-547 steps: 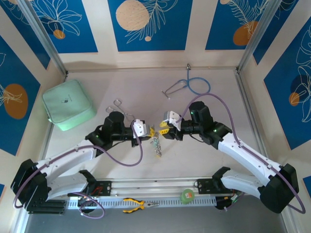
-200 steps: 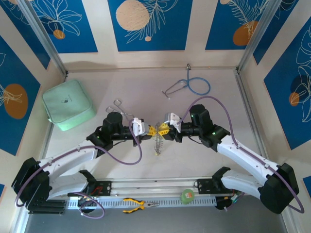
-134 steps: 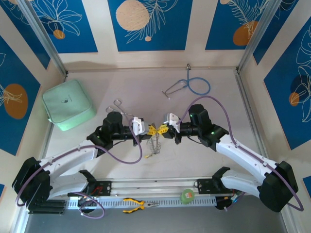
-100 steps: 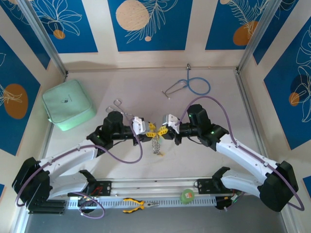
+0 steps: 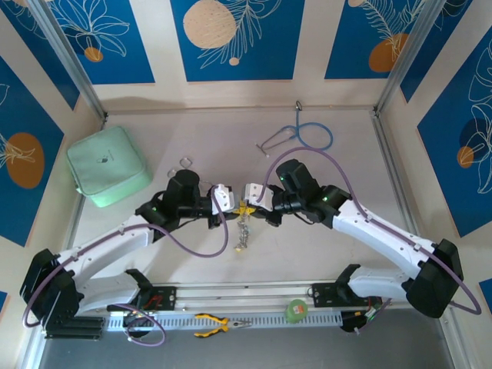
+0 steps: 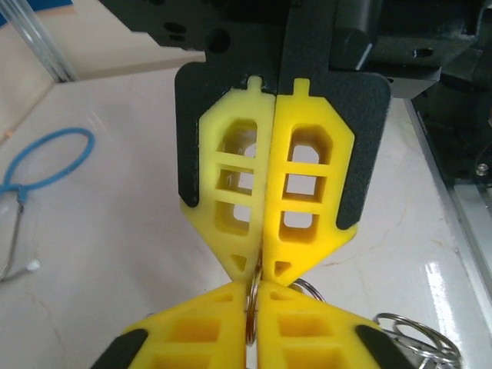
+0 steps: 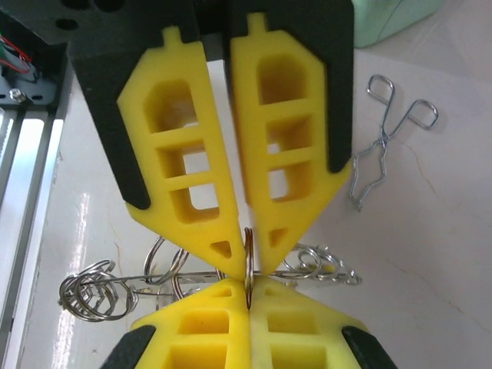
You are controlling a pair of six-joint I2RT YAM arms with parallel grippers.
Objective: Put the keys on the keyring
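My left gripper [image 5: 239, 206] and right gripper [image 5: 250, 207] meet tip to tip over the middle of the table. The right is shut and the left is closing on the same small split ring [image 7: 248, 265], seen edge-on between the yellow fingertips. In the left wrist view my own gripper [image 6: 251, 296] closes on that ring [image 6: 252, 304] from below, and the right gripper [image 6: 265, 265] pinches it from above. The keyring [image 7: 200, 274] runs as a silvery wire behind the tips, strung with small silver rings, and trails toward the near edge [image 5: 243, 231]. The keys are not distinguishable in the bundle.
Silver forceps [image 7: 384, 134] lie just beyond the left arm. A blue-tubed stethoscope [image 5: 304, 137] lies at the back. A green pouch [image 5: 108, 165] sits far left. Yellow pliers [image 5: 219, 324] and a green roll [image 5: 295, 310] rest on the near rail.
The right arm has swung left and its gripper has shut on the small ring. The left gripper opened briefly and is closing again. The meeting point has shifted slightly left.
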